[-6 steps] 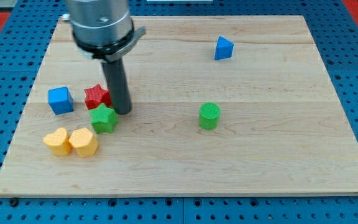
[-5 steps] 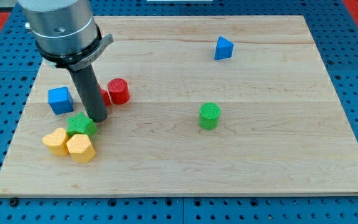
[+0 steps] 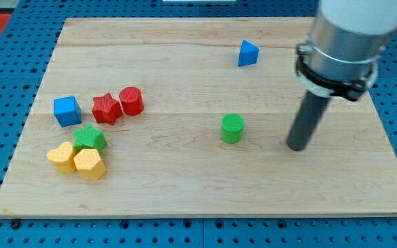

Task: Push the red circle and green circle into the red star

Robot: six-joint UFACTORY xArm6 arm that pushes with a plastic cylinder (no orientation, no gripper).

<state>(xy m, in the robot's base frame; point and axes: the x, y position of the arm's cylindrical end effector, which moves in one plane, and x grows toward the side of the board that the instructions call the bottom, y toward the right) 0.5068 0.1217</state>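
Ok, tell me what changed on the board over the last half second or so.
My tip swung from beside the green star across to the view's right of the green circle, not touching it. The green star got pushed toward the view's left, the red circle still against the red star.

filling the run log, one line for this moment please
red circle touching red star | green circle apart | my tip at its right
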